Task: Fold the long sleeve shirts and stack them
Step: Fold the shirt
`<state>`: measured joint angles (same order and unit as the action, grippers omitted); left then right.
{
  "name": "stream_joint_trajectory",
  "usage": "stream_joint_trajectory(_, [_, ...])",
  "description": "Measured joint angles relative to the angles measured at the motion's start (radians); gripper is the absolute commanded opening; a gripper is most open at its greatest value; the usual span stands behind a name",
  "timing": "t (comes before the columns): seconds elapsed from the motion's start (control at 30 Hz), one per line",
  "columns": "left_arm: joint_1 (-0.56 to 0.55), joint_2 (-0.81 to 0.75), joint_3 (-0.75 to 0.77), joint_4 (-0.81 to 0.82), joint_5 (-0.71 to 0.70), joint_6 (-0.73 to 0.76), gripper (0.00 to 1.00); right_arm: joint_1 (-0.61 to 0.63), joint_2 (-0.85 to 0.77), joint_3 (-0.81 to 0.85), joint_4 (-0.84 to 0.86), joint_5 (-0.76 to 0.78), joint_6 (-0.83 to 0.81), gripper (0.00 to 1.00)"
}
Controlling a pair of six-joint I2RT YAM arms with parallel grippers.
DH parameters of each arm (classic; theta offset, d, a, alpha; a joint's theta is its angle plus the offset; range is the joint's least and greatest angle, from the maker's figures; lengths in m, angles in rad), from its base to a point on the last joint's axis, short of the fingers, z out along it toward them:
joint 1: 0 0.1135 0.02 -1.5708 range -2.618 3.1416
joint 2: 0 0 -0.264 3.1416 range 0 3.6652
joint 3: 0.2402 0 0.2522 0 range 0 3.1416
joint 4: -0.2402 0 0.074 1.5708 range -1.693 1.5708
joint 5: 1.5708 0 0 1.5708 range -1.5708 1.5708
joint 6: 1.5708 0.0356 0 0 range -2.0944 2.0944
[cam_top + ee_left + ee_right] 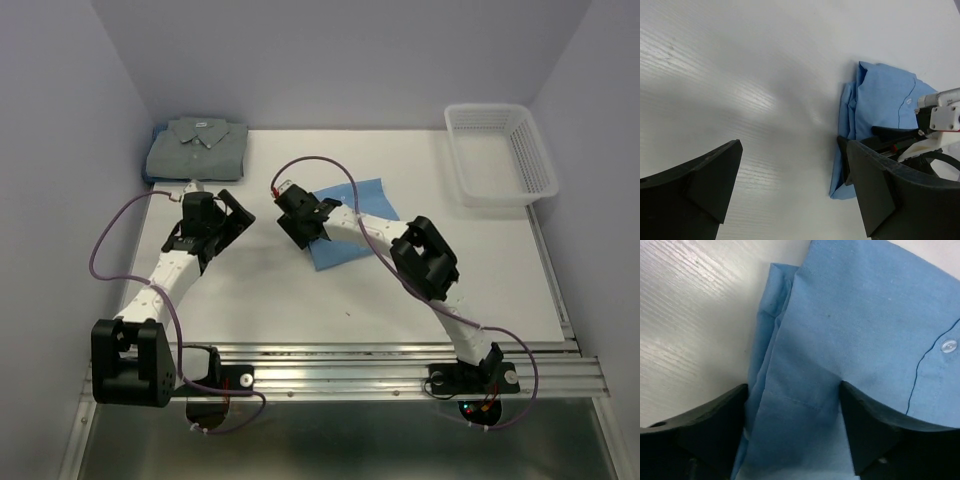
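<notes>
The light sky-blue shirt point(360, 222) lies folded flat in the middle of the table. It also shows in the left wrist view point(880, 95) and fills the right wrist view point(865, 315). The grey-green shirt point(197, 147) lies folded at the far left corner. My right gripper point(300, 215) is open, low over the blue shirt's left edge, with the folded cloth between its spread fingers point(875, 435). My left gripper point(228, 213) is open and empty above bare table just left of the blue shirt, and the shirt's edge lies by its right finger point(885, 195).
A white mesh basket point(498, 152) stands at the far right corner. Purple walls close in the table on the left, back and right. A metal rail point(400, 365) runs along the near edge.
</notes>
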<state>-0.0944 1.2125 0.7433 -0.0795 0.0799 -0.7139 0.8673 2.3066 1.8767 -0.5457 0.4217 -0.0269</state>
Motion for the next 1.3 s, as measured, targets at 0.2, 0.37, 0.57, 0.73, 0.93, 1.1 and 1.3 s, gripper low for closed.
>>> stream_joint_trajectory(0.2, [0.025,-0.001,0.001,-0.012,-0.023,0.013,0.99,-0.014,0.000,-0.027,-0.016,-0.024,0.071,0.01])
stream_joint_trajectory(0.37, [0.037,-0.013,0.007,-0.038,-0.037,0.022,0.99,-0.064,-0.014,-0.028,-0.026,-0.092,0.101,0.01])
stream_joint_trajectory(0.57, [0.047,-0.031,0.032,-0.061,-0.040,0.033,0.99,-0.103,-0.059,-0.028,-0.045,-0.298,0.130,0.01])
stream_joint_trajectory(0.73, [0.065,-0.084,0.043,-0.088,-0.039,0.042,0.99,-0.113,-0.196,-0.028,0.005,-0.565,0.241,0.01])
stream_joint_trajectory(0.93, [0.102,-0.160,0.089,-0.151,-0.043,0.055,0.99,-0.135,-0.372,-0.085,0.342,-0.897,0.541,0.01])
stream_joint_trajectory(1.1, [0.125,-0.213,0.170,-0.212,-0.108,0.065,0.99,-0.179,-0.369,-0.225,0.851,-1.087,0.922,0.01])
stream_joint_trajectory(1.3, [0.128,-0.240,0.218,-0.251,-0.159,0.071,0.99,-0.248,-0.240,-0.385,1.187,-1.171,1.209,0.01])
